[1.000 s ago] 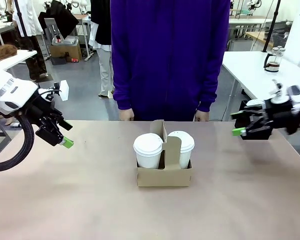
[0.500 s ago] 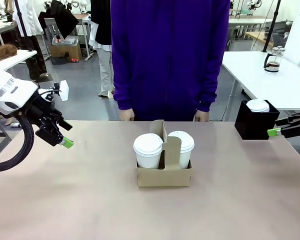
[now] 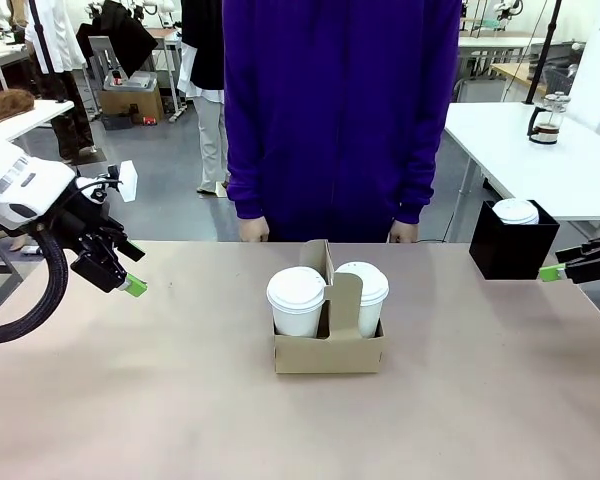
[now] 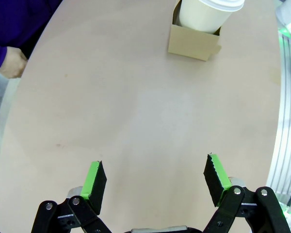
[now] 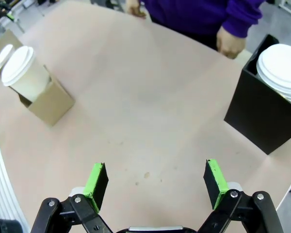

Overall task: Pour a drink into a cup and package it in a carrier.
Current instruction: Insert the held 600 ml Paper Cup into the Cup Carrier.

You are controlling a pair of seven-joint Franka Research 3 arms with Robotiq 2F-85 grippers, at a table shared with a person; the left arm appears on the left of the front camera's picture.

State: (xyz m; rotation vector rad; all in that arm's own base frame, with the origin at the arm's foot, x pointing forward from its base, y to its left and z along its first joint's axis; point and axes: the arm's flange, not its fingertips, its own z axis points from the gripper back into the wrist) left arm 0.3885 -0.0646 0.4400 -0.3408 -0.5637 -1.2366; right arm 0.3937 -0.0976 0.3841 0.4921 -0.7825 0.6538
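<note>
Now the left gripper (image 3: pixel 130 284) is hanging over the table's (image 3: pixel 160 400) left edge, its jaws standing wide apart and holding nothing; in the left wrist view its green pads (image 4: pixel 94 178) are framing bare tabletop, with the carrier (image 4: pixel 194 44) well beyond them. Behind the table's far side a person (image 3: pixel 340 110) in a purple top is standing, both hands (image 3: pixel 252 230) resting at the edge.

Near the table's middle the carrier (image 3: pixel 330 350) is sitting upright, its handle rising between two lidded white cups. One cup (image 3: pixel 296 300) is standing in the left hole and a second cup (image 3: pixel 364 296) in the right hole, both upright.

Further right, a black box (image 3: pixel 510 250) is sitting near the table's right edge, holding a stack of white lids (image 3: pixel 516 211). Beyond it, on a white table behind, the glass pot (image 3: pixel 548 118) with the dark drink is standing, well apart from the carrier.

At the right edge the right gripper (image 3: pixel 555 270) is reaching in just beside the black box, not touching it. In the right wrist view its fingers (image 5: pixel 213 177) are spread wide over bare tabletop, gripping nothing.
</note>
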